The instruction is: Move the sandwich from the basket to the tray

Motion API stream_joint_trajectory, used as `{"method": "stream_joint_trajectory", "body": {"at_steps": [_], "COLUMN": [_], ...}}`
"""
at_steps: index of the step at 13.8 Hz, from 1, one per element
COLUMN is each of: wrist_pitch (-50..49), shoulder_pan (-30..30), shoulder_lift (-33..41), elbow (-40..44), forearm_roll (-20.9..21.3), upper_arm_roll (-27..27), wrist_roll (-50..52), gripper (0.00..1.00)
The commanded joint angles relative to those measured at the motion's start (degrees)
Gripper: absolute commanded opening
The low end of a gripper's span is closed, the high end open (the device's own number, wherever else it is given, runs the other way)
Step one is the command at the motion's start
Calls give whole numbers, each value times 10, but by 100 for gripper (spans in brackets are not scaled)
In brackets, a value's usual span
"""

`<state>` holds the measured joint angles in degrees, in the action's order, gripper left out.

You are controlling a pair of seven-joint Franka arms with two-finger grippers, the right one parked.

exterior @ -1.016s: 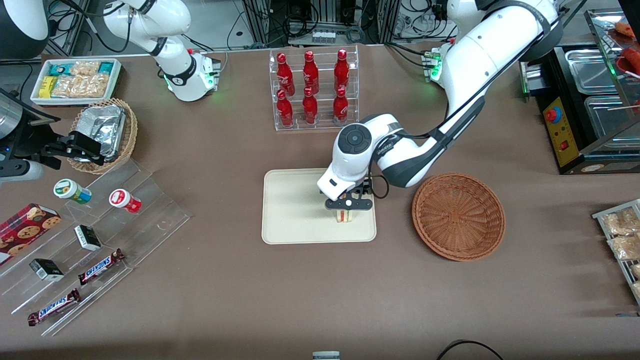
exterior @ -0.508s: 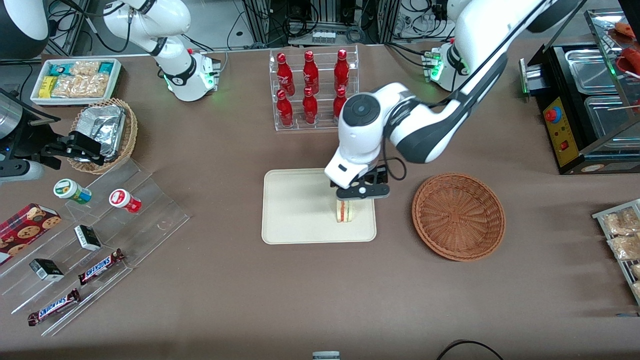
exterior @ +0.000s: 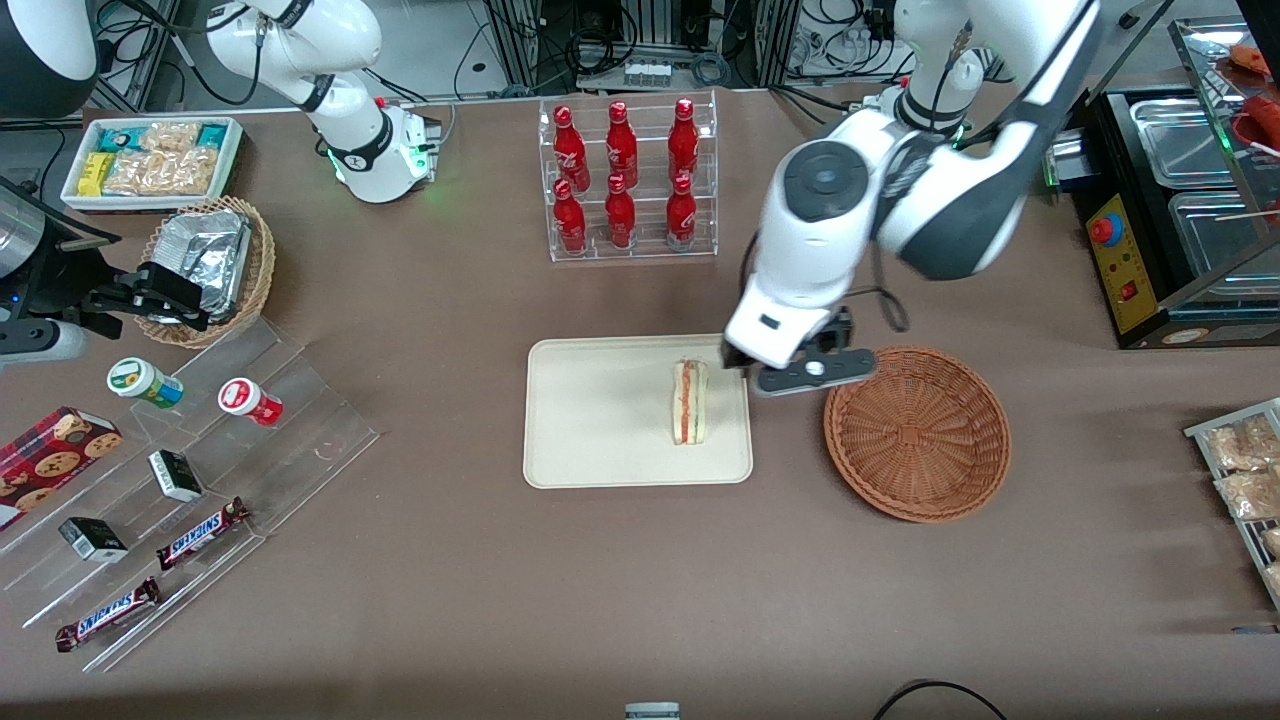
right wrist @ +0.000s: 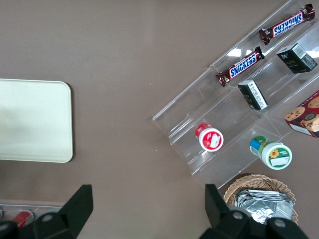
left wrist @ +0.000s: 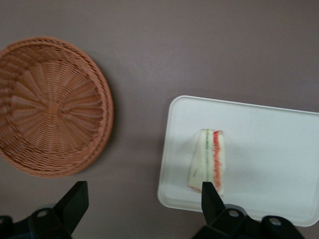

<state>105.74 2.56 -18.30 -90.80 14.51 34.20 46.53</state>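
Sandwich (exterior: 690, 402) lies on tray (exterior: 590, 420), on the edge nearest basket (exterior: 917, 432). Tool (exterior: 806, 372) hangs w/ fingers spread, holding nothing, above counter (exterior: 640, 580) btwn tray & basket.

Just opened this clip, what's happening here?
The sandwich now lies on the tray, near the edge closest to the basket, which is empty. The left arm's gripper has let go: its fingers are open with nothing between them, and it has lifted away, hanging above the table between tray and basket. The placing looks done.
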Motion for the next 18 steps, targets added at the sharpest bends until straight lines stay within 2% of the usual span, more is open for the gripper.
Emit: {"method": "stream_joint_trajectory", "body": {"at_steps": [1,4,7,9,18], "wrist_pitch": [-39,-55,-91,-118,-248], "shoulder_pan": [2,-11,-13,-17,-45], "shoulder_lift": [52,75,101,119,176], "elbow": [-9,-9,-8,-8,-10], "forearm_roll": [-42,-66,-98,-117,-120], "upper_arm_roll": [-56,-103,-168,-199,-211], "wrist_roll": [-111,-198,-348,-404,-420], "gripper": [100,100,100,100,100]}}
